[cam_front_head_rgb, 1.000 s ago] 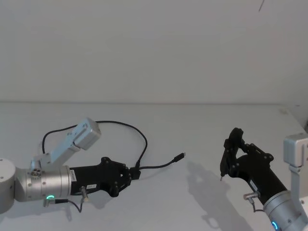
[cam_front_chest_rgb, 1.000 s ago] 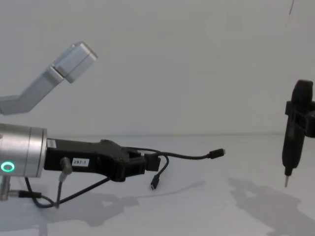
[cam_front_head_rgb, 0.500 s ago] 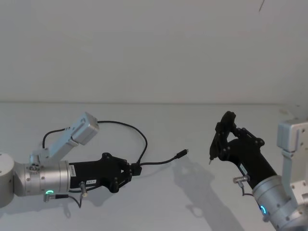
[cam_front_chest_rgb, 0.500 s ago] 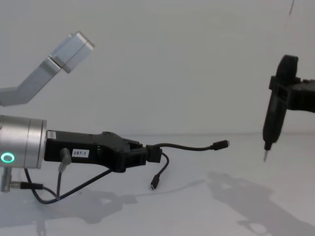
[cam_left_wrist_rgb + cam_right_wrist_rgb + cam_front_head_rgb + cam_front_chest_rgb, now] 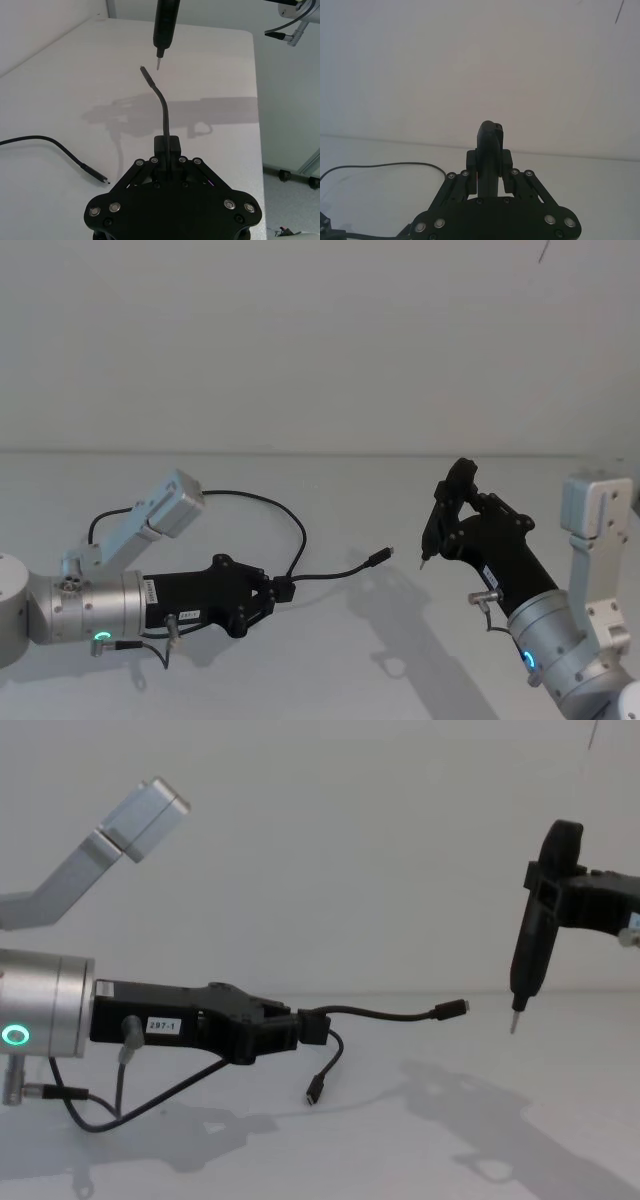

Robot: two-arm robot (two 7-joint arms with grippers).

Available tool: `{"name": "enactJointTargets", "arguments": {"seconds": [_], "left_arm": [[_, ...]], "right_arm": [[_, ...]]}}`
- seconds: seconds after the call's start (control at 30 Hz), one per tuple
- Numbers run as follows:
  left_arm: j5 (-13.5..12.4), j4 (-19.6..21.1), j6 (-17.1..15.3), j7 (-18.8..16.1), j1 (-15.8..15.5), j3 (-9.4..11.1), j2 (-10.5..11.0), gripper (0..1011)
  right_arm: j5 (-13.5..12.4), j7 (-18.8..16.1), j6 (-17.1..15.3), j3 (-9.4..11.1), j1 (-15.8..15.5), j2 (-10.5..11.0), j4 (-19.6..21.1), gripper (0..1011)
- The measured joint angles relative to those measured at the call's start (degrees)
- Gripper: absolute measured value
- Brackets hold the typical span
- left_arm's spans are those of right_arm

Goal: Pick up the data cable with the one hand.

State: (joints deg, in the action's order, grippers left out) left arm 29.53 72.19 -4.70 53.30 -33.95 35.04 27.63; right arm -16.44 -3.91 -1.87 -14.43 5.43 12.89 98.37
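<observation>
1. clamping the data cable near one plug, the left gripper has its jaws closed on it — lifted above the table.
2. right gripper grips a pointed tool, tip beside the cable's raised plug.

The right gripper swings in leftward and climbs, its metal tip closing on the data cable's free plug. The left gripper has lifted the cable slightly.
</observation>
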Motion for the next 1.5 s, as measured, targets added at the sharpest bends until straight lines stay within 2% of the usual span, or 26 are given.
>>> {"name": "enactJointTargets", "arguments": {"seconds": [0.77,1.5], "left_arm": [[0.1,-0.2,0.1,0.3,-0.2,0.0,0.0,39],[0.1,-0.1,0.1,0.3,-0.2,0.0,0.0,39]], "right_arm": [[-0.8,-0.4,-1.7,0.3,2.3,-3.5,-1.0,279],[-1.3,-1.6,-3.0,0.3,2.0,-5.6,-0.4,279]]}}
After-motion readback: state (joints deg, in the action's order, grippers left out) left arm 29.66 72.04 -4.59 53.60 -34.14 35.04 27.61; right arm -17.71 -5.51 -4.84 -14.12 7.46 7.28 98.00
